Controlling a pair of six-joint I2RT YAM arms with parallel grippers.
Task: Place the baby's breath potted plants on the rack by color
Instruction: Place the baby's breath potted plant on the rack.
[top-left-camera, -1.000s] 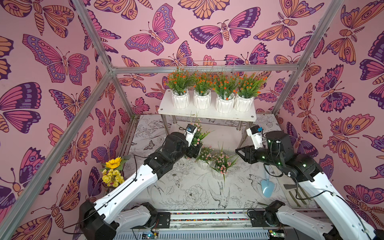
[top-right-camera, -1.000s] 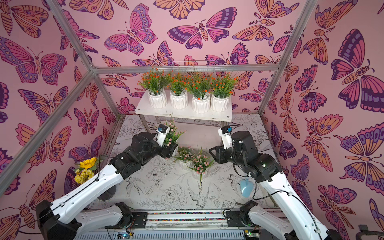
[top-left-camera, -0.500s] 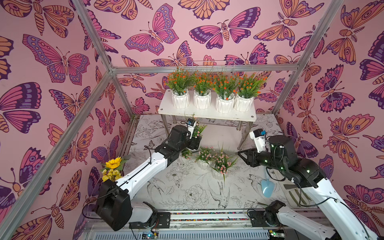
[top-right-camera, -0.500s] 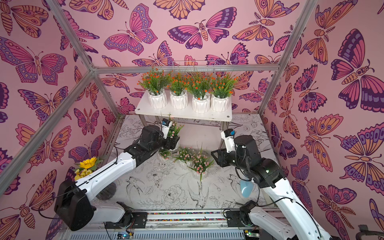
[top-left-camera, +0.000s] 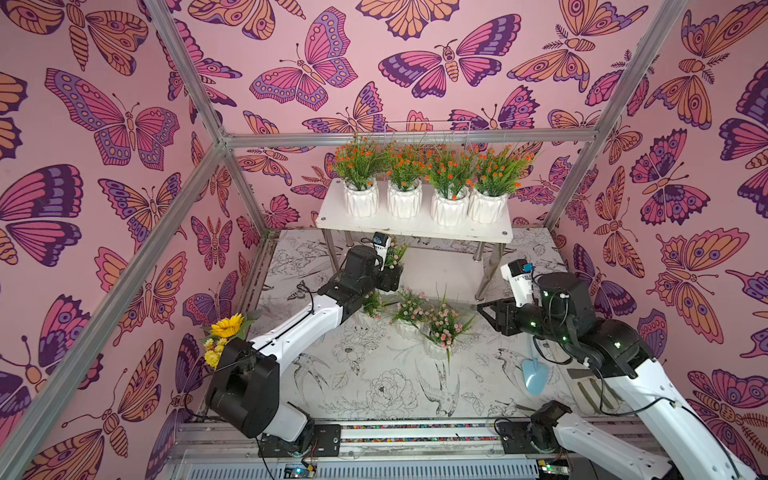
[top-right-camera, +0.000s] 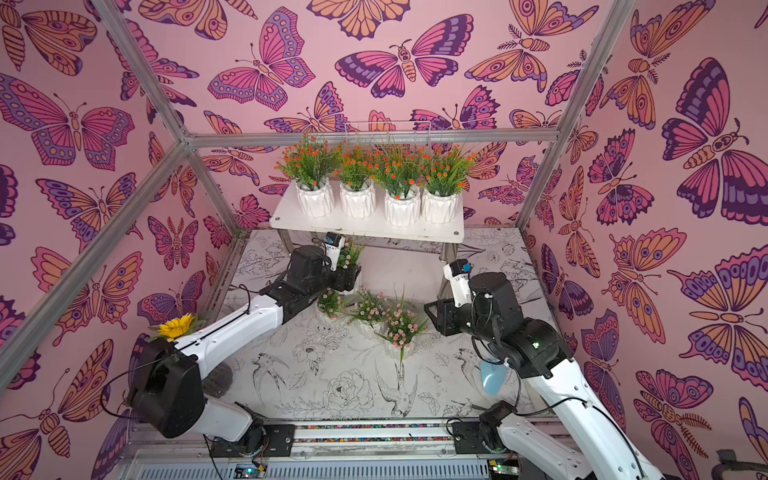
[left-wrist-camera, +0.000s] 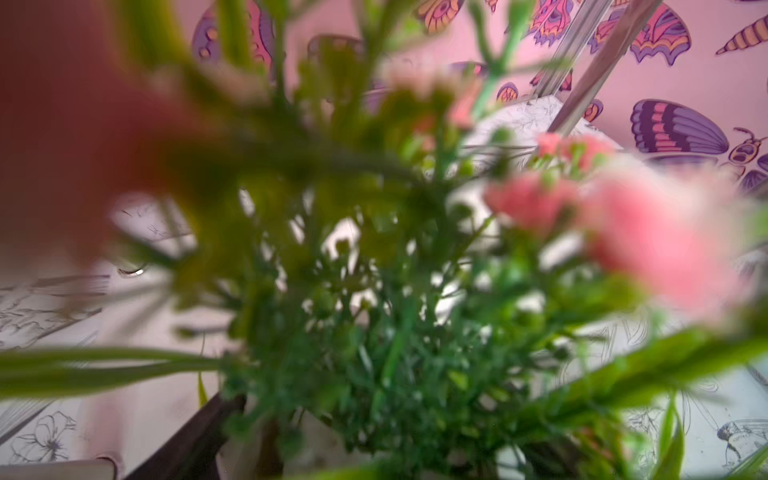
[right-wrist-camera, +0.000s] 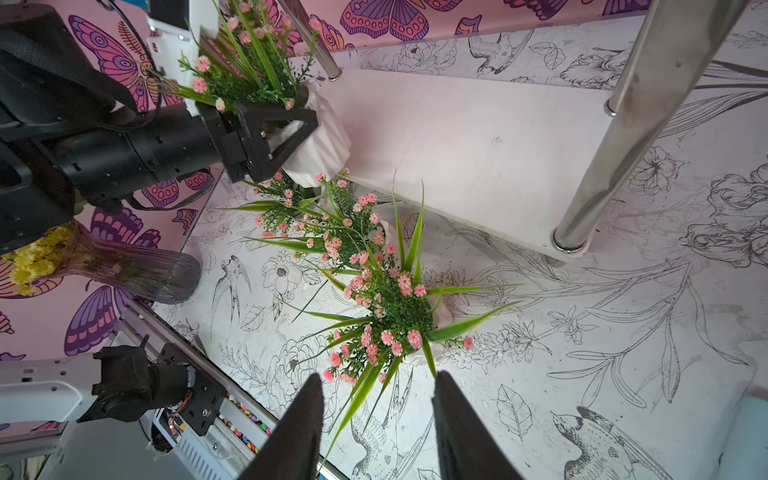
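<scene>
The rack (top-left-camera: 415, 227) had flat white boards and shiny metal tube legs. Four orange plants (top-left-camera: 448, 183) stood in a row on its top board, each a green sprig in a white ribbed pot (top-left-camera: 405, 203). The left gripper (top-left-camera: 390, 277) clasped the pot of one pink plant (right-wrist-camera: 249, 79) at the left end of the lower board. Three more pink plants (top-left-camera: 442, 328) stood close together on the table (top-left-camera: 374, 395). The right gripper (right-wrist-camera: 379, 376) was empty, jaws apart, near the closest one.
</scene>
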